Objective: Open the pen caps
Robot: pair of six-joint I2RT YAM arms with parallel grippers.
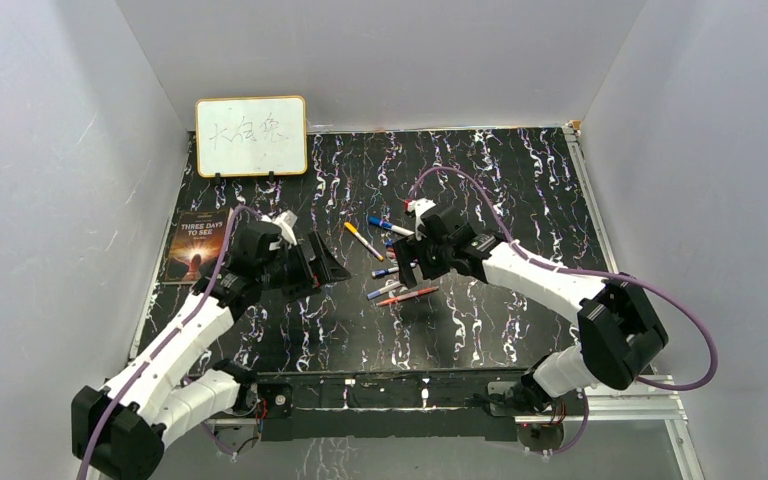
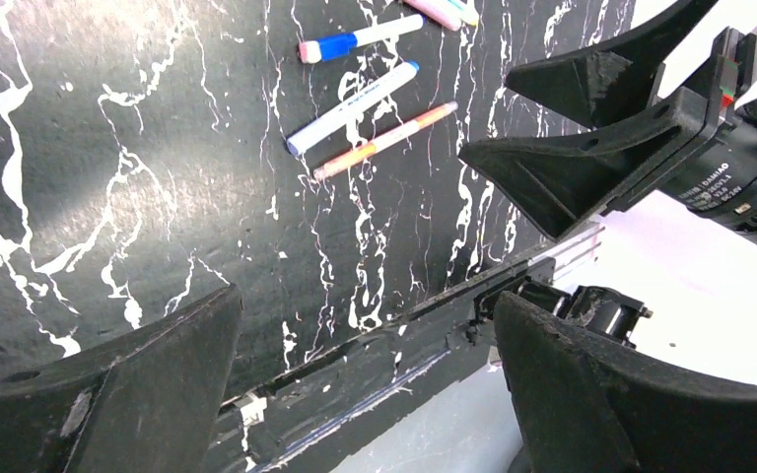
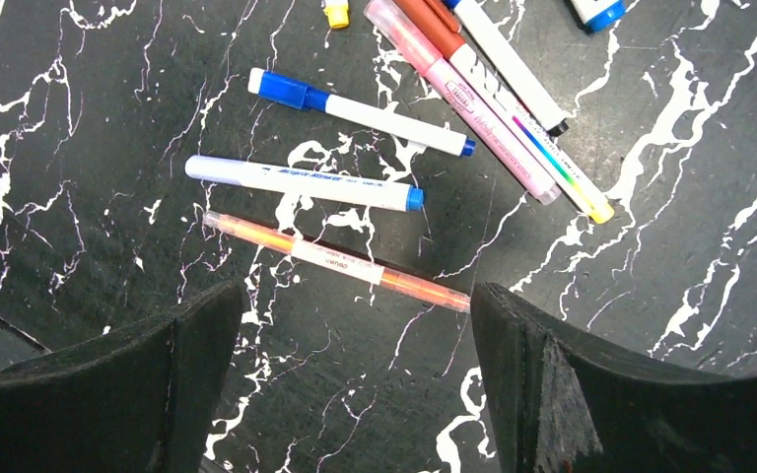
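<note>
Several pens lie in a loose cluster [image 1: 392,272] on the black marbled table. In the right wrist view a white pen has a blue cap [image 3: 278,87], a second white pen [image 3: 301,183] lies below it, and an orange pen [image 3: 335,261] lies nearest. My right gripper [image 3: 355,305] hangs open just short of the orange pen, with nothing between its fingers. My left gripper [image 2: 365,305] is open and empty, left of the cluster [image 1: 336,268]. It looks past the same blue cap [image 2: 335,44] and orange pen [image 2: 384,141].
A small whiteboard [image 1: 251,136] stands at the back left. A book [image 1: 195,245] lies at the table's left edge. Pink [image 3: 463,99], brown [image 3: 432,22] and rainbow-striped [image 3: 552,158] pens lie beyond the orange one. An orange-capped pen [image 1: 363,240] lies apart.
</note>
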